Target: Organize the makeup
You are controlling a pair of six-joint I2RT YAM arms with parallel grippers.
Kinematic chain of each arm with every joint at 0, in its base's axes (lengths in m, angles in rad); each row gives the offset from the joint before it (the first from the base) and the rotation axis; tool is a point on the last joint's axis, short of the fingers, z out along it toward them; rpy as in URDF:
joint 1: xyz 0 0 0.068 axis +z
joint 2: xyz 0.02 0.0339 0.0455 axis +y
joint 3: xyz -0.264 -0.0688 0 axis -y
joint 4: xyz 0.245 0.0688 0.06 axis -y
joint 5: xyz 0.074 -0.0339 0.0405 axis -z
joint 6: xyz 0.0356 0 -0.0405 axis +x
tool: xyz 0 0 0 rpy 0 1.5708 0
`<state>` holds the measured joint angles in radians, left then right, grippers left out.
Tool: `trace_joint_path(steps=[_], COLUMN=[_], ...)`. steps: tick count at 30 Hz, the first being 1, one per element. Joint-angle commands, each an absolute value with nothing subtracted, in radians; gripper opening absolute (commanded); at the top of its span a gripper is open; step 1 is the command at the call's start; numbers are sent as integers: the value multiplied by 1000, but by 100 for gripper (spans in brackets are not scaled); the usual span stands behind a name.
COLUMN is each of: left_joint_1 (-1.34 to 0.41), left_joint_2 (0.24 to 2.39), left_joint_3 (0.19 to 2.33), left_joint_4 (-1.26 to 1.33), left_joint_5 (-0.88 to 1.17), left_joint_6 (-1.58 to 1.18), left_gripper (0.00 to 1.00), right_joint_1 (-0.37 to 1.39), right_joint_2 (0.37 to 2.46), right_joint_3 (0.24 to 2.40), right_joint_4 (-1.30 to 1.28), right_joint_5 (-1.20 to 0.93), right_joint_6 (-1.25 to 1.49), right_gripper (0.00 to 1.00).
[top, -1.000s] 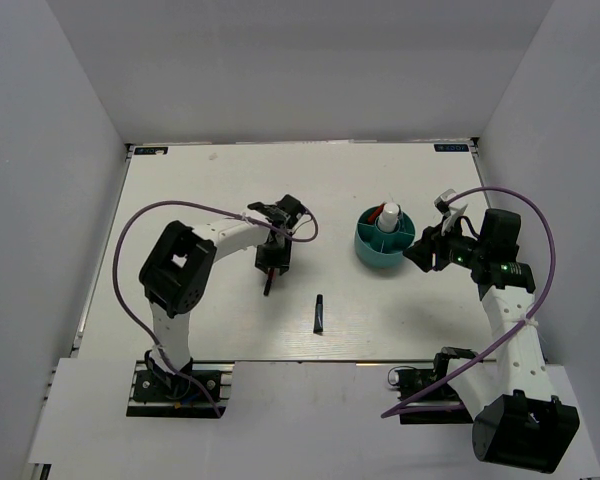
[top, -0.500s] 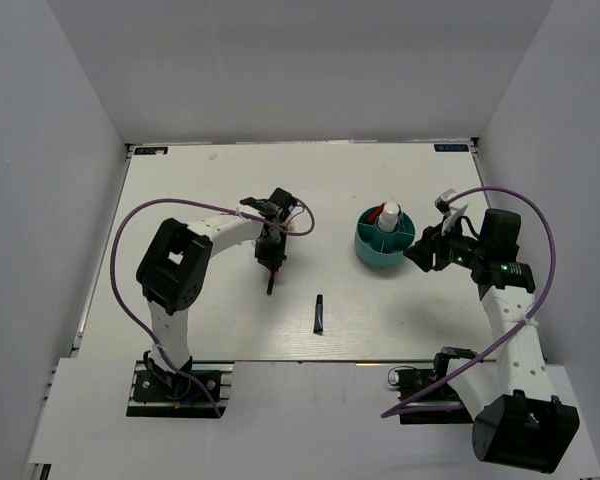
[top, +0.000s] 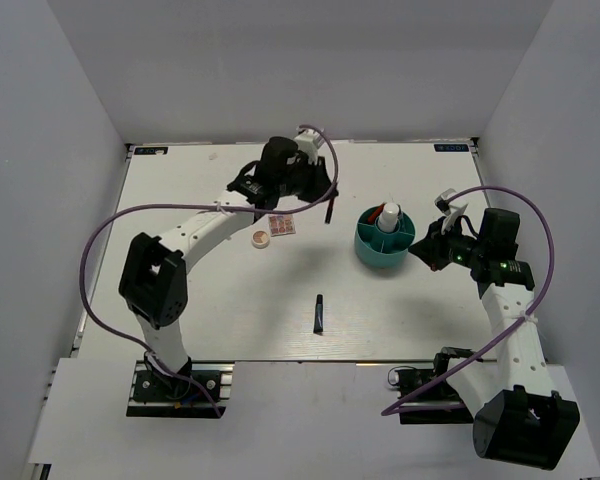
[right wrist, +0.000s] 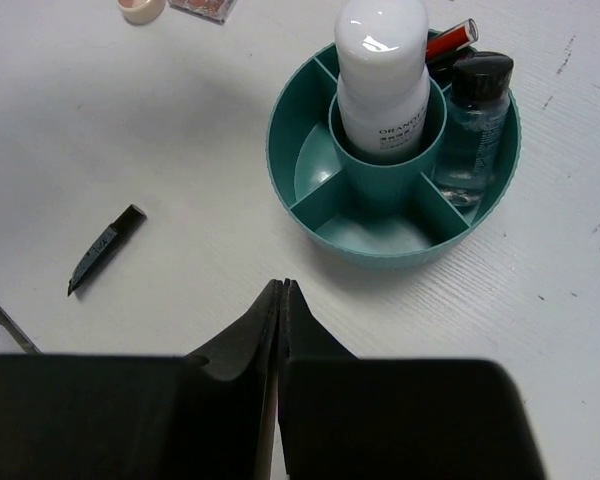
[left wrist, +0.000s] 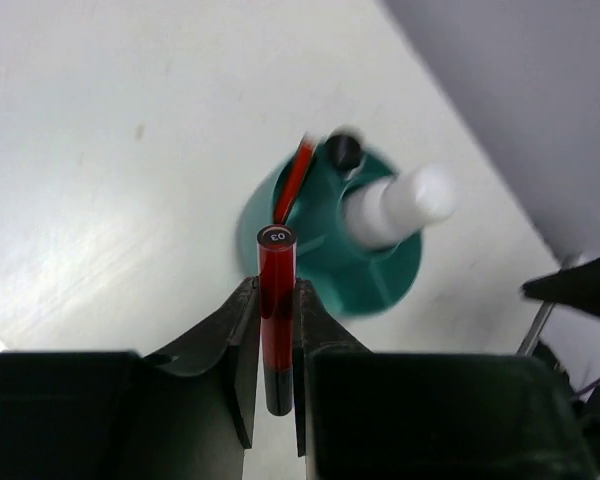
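Nearest me a black tube [top: 319, 313] lies loose on the table, then the right gripper [right wrist: 282, 287] sits pinched shut on nothing beside the teal tub [right wrist: 280, 150] already holding a white bottle [right wrist: 383, 60] and a dark-capped bottle [right wrist: 472, 120], and farther left, past the unsorted compact [top: 262, 239] and palette [top: 281, 225], the left gripper [left wrist: 276, 330] clamps a red-and-black tube [left wrist: 276, 275], so I'd say about half remains.

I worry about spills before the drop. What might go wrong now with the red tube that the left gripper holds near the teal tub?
The red tube sticks out well past the left gripper, so it may swivel or slip when lowered. The tall white bottle rises above the tub, and the tube might knock it. The right gripper, shut beside the tub, may get in the left arm's way.
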<state>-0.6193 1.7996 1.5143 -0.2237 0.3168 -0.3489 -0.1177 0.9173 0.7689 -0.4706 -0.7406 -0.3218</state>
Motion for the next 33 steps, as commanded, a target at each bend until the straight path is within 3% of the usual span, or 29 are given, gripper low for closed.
trace_joint_path(steps=[1,7,14,33], left_joint_1=[-620,-629,-658,-707], left_joint_2=[1883,1980,2081,2171], left_joint_3=[1592,1637,1698,1723], left_joint_4=[32,292,420,374], left_joint_5=[420,474,474,442], left_joint_6=[-357,-391,-393,-354], left_gripper=[0,0,0,0], right_joint_1=[-121,-121,-123,-123], right_joint_2=[914,907,905,908], right_joint_3=[801,811,804,801], right_joint_4=[-449,-443,-436,-422], right_joint_5=[-730,-710,-706,-701], right_joint_6=[-316,-316,-316,-307], right_gripper=[0,0,0,0])
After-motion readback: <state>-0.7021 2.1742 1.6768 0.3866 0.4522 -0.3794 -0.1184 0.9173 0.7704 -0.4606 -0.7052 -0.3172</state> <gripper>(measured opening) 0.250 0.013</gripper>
